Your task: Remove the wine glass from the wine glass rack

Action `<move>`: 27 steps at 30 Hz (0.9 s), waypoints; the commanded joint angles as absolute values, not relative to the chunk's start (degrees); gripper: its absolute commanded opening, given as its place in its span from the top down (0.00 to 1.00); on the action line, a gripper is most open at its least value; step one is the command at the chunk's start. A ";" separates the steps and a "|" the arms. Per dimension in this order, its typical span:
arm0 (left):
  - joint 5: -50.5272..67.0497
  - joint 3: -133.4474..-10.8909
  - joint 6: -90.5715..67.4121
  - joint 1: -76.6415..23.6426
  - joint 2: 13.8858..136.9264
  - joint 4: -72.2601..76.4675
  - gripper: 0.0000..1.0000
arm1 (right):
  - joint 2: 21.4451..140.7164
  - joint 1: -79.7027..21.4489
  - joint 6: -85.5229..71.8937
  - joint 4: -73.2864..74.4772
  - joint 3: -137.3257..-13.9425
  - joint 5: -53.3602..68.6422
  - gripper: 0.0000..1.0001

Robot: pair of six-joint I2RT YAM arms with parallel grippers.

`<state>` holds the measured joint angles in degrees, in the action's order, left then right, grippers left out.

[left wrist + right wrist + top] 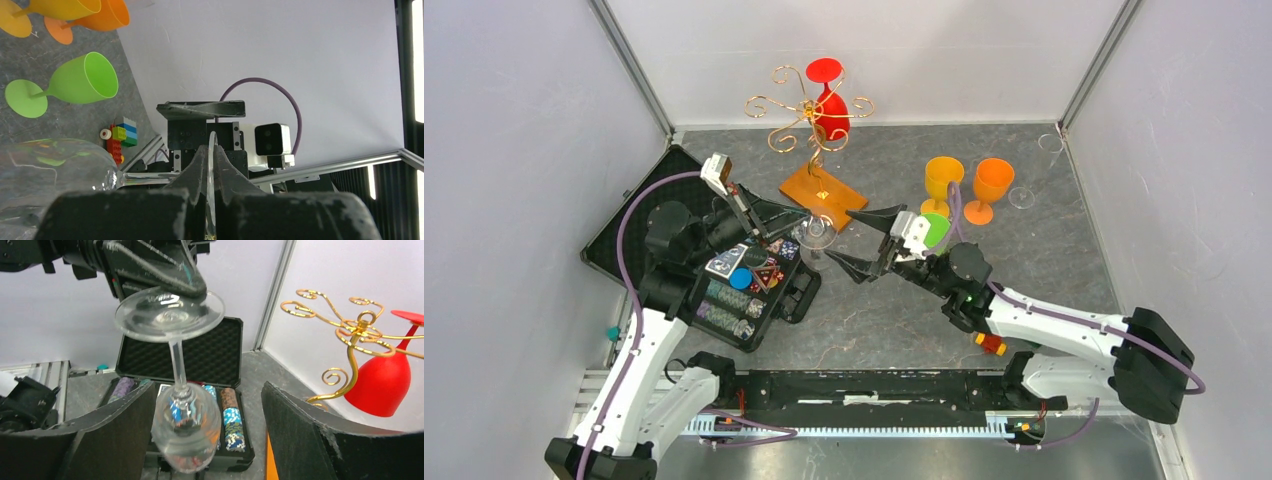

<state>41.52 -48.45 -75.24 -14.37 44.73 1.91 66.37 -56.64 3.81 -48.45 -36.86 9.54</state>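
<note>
The gold wire rack (809,110) stands on its orange-brown wooden base (822,193) at the back. A red wine glass (831,110) hangs upside down from it; both also show in the right wrist view, rack (350,325) and glass (385,385). My left gripper (769,243) is shut on the foot (212,165) of a clear wine glass (816,237), held foot-up near the base. My right gripper (839,236) is open, its fingers on either side of the clear bowl (187,432), which sits nearer the left finger (115,435).
An open black case of poker chips (734,290) lies at the left under my left arm. Yellow (943,180), orange (992,185) and green (936,232) glasses stand behind my right wrist. A clear glass (1022,197) stands at the back right. A toy brick (990,343) lies under my right arm.
</note>
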 commanded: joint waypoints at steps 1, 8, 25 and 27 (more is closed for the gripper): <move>40.69 -48.52 -77.22 -15.20 44.08 6.40 0.98 | 68.40 -57.13 3.95 -54.70 -41.29 9.34 0.21; 41.21 -48.64 -77.51 -15.56 45.25 8.17 0.98 | 71.27 -57.58 2.46 -54.49 -43.45 12.82 0.42; 41.28 -48.98 -79.52 -16.08 45.61 10.57 0.97 | 75.31 -57.61 -4.66 -58.84 -46.94 12.10 0.99; 41.31 -49.06 -79.48 -16.04 45.73 10.90 0.85 | 74.91 -57.58 -6.28 -61.12 -46.29 11.12 1.00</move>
